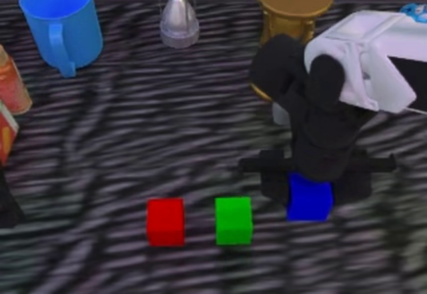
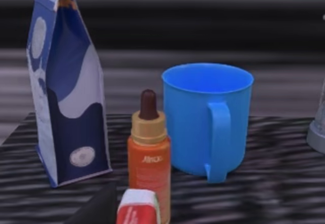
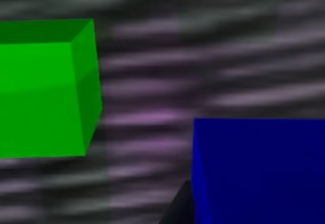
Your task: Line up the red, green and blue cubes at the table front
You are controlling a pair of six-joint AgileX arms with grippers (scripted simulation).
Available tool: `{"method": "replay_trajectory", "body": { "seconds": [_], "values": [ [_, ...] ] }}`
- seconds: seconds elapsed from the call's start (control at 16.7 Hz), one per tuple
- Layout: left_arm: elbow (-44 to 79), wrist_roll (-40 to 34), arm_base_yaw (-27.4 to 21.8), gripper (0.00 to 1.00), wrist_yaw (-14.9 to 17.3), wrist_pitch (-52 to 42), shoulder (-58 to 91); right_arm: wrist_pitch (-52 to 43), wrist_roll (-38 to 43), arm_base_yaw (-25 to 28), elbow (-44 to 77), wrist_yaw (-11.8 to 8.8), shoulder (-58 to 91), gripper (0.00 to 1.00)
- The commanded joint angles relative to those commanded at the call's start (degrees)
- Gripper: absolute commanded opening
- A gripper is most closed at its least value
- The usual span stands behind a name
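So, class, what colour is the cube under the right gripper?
Deep blue cube, clearest in the top view, beneath the right gripper.

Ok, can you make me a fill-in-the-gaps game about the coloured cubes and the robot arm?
1. The cube between the red cube and the blue cube is ____.
2. The right gripper is over the ____ cube.
3. The big mug at the table's back left is coloured ____.

Missing words: green, blue, blue.
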Motion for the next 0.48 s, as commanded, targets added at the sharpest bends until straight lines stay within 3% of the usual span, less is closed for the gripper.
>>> {"method": "replay_trajectory", "body": {
  "seconds": [0.24,0.48],
  "values": [
    [0.00,0.00,0.00,1.00,0.00,0.00,0.00,0.85,-0.05,-0.26,-0.61,-0.03,0.55,0.00],
    [0.00,0.00,0.00,1.00,0.00,0.00,0.00,9.21,0.12,-0.20,-5.53,-0.02,3.35,0.00]
  ]
}}
